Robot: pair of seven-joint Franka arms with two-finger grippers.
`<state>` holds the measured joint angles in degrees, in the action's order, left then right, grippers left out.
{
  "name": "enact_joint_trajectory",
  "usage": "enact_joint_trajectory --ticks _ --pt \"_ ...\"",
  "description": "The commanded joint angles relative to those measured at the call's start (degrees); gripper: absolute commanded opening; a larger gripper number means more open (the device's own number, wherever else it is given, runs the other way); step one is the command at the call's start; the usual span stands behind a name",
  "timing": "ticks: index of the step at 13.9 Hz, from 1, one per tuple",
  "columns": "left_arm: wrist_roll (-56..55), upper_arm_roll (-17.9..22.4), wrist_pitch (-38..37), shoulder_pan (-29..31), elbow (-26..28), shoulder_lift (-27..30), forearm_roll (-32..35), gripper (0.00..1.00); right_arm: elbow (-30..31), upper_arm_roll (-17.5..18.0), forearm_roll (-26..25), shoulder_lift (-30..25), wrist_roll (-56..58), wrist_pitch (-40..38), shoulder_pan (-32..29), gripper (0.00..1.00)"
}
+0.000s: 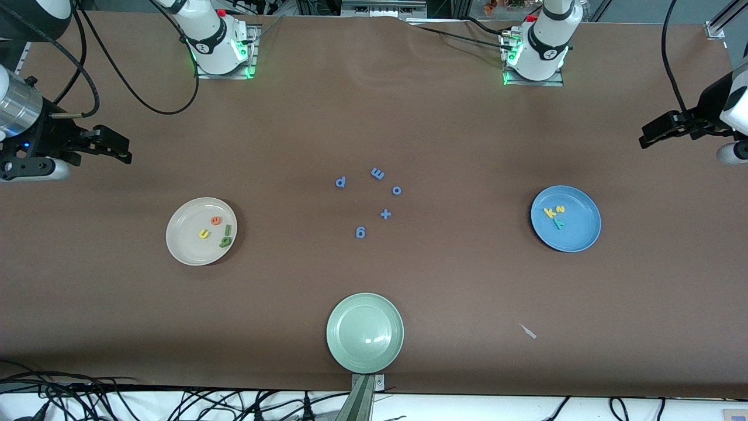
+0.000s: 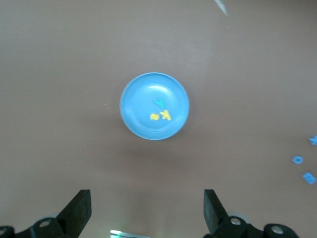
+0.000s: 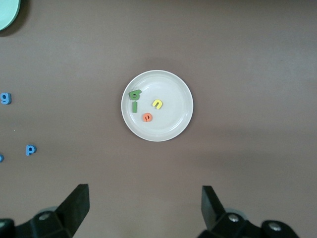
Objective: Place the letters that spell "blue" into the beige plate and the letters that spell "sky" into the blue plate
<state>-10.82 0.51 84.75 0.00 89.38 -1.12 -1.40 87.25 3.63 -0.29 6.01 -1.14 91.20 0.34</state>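
Front view: round cream-beige shallow plate (image 1: 201,231) sits toward the right arm's end of the brown counter (image 1: 374,304), carrying green b (image 1: 225,240), dark green l (image 1: 228,231), yellow u (image 1: 204,234) and orange e (image 1: 215,220). Round medium-blue plate (image 1: 565,218) toward the left arm's end holds yellow k (image 1: 550,212), yellow s (image 1: 560,209) and teal y (image 1: 559,223). All-blue foam letters (image 1: 377,173) lie between the plates, untouched distractors. Pale green plate (image 1: 365,332) nearest the camera.

Left wrist view: left tool (image 2: 147,210) spread wide and empty, high over the blue plate.

Right wrist view: right tool (image 3: 145,208) likewise agape, nothing held, over the beige plate. Both words look sorted; arms seem pulled clear.
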Motion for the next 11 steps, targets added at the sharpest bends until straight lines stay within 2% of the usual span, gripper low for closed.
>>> enact_joint_trajectory --ticks 1,6,8,11 --pt "1.85 0.90 0.07 0.26 -1.05 -0.37 -2.38 1.00 -1.38 -0.28 -0.15 -0.29 0.00 -1.37 -1.04 1.00" --pt "2.03 0.81 -0.20 0.26 -0.96 -0.37 -1.94 1.00 -4.63 -0.46 -1.03 0.15 -0.26 -1.19 -1.22 1.00" --pt "3.60 0.89 -0.20 0.26 -0.96 -0.37 -1.59 1.00 -4.72 -0.29 -3.39 0.41 -0.26 -1.29 -0.96 1.00" --pt "4.14 0.90 -0.20 0.44 -1.05 -0.63 -1.41 1.00 -4.72 -0.03 -4.02 0.41 -0.35 -1.37 -0.78 1.00"
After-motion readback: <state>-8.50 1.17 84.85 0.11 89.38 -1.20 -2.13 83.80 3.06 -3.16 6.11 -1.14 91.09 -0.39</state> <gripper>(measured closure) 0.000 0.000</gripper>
